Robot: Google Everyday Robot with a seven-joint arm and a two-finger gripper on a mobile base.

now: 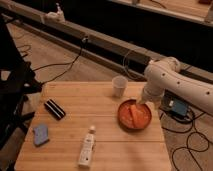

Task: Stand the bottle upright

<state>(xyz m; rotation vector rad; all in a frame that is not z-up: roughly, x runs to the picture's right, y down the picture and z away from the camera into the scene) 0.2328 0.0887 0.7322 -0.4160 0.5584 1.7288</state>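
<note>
At the table's (95,95) front edge, the bottle (86,147) lies flat, long axis front-to-back, cap rearward, well apart from the gripper (141,102) over the orange bowl (134,116); its opening cannot be determined.

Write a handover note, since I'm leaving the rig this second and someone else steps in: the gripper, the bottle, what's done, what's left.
Gripper: on the right side of the table, high over the orange bowl, well away from the bottle.
Bottle: lying on its side near the table's front edge, cap pointing to the far side, untouched.
Done: nothing yet.
Left: bring the gripper across to the bottle, grasp it, stand it upright, release.
</note>
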